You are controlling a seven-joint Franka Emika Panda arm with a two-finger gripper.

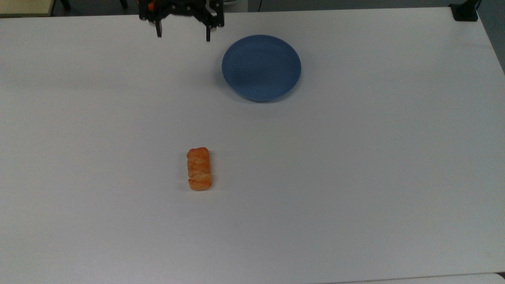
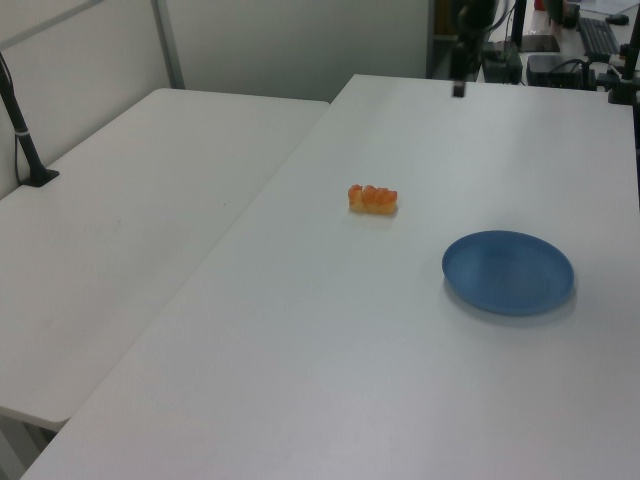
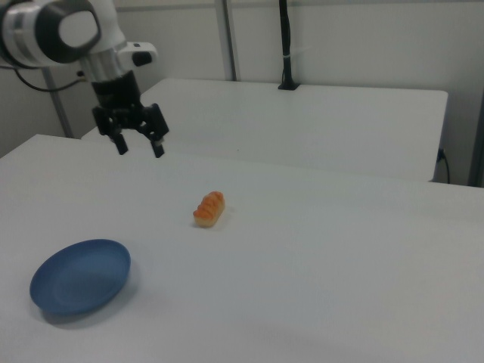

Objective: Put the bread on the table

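Note:
The bread (image 1: 199, 169) (image 2: 372, 198) (image 3: 209, 208), a small golden-orange braided loaf, lies flat on the white table (image 1: 355, 177) (image 2: 330, 350) (image 3: 340, 287). Nothing touches it. My gripper (image 1: 182, 36) (image 3: 139, 147) hangs high above the table, open and holding nothing, at the top edge of the top view. In the right view it is up and to the left of the bread. In the left view a gripper fingertip (image 2: 457, 89) shows near the top, well above the table's far end.
An empty round blue plate (image 1: 261, 67) (image 2: 508, 271) (image 3: 80, 276) sits on the table apart from the bread. A second white table (image 2: 120, 220) (image 3: 302, 121) stands alongside. A black post mount (image 1: 464, 12) is at the table's far corner.

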